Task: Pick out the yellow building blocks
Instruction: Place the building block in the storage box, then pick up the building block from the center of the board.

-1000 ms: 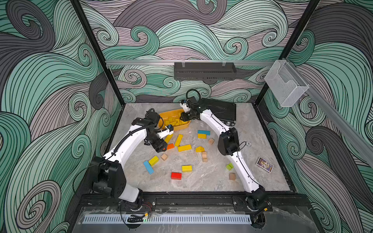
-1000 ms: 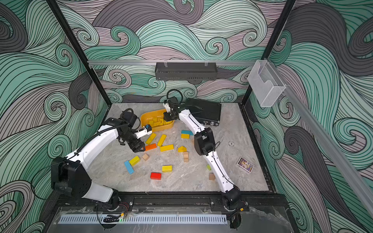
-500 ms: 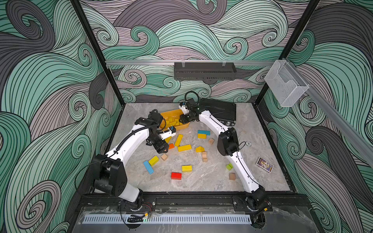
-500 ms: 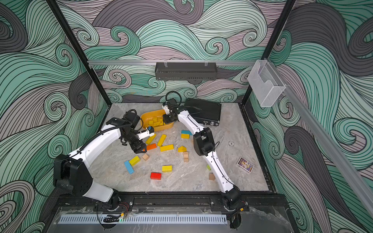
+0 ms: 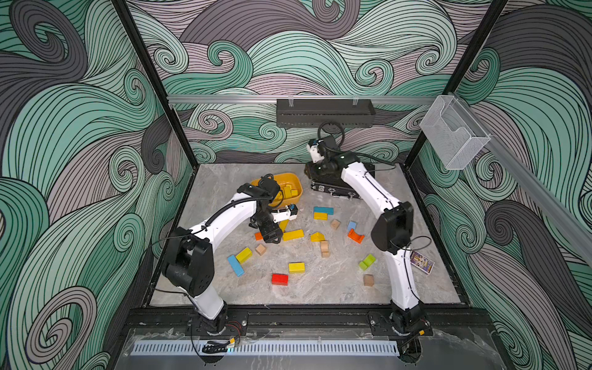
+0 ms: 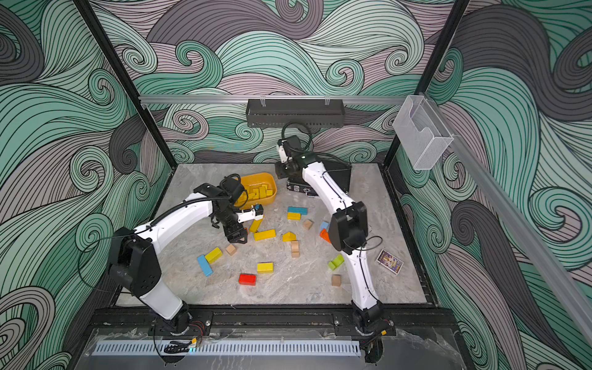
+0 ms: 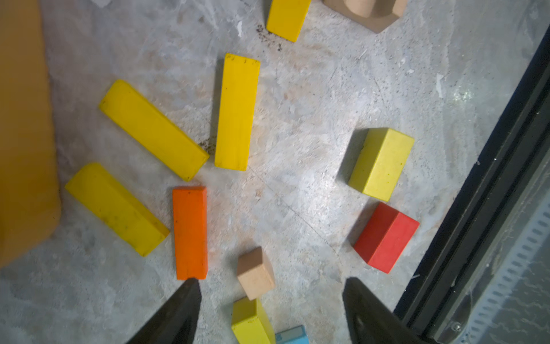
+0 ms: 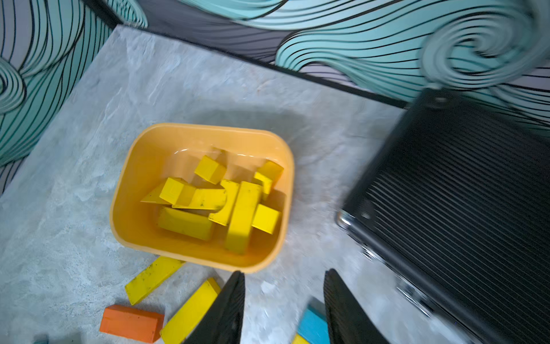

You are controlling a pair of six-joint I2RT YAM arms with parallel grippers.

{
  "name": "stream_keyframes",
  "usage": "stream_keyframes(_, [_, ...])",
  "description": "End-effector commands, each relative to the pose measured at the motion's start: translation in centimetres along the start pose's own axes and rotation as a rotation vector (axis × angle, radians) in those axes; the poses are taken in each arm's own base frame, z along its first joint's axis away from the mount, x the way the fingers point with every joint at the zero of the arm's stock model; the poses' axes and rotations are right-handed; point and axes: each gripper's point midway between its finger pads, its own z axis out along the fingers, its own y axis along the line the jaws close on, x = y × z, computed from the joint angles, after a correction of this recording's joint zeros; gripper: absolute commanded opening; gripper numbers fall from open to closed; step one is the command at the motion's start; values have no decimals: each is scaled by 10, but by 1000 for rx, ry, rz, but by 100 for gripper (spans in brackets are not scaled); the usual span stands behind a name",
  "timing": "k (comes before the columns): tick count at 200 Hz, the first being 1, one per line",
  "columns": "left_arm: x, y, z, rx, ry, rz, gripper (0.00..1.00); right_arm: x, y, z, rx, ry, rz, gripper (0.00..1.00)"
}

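Observation:
Several yellow building blocks lie on the grey table: a long bar, a wedge, and bricks. More yellow blocks are piled in the orange-yellow tub. My left gripper hangs open well above the table next to an orange bar, with yellow bars ahead of it. A tan cube lies below its open fingers, untouched. My right gripper is raised between the tub and the black case, open and empty.
A black case lies at the back right. Blue, red, green, orange arch and tan blocks are scattered on the table. A card box lies by the right arm.
My right gripper has lifted away from the tub toward the black case, with its jaws wider. My left gripper has shifted right, over the bars in the middle.

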Motion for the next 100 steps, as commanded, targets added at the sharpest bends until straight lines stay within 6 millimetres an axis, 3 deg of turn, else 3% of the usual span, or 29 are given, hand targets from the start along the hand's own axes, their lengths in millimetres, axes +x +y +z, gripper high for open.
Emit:
stream_keyframes(1, [-23,-3,11,9,10,72,76,18,-45,-44,98,15,82,45])
stream_keyframes(36, [-44,-3,44,19,46,123,76,79,-67,-103,118,62,153,45])
stream_keyframes(70, [-49,7,72,-17,100,136,76,133,-65,-146,111,71,222,46])
stream_keyframes(100, [-49,17,86,-61,122,139,75,162,-52,-176,72,37,257,46])
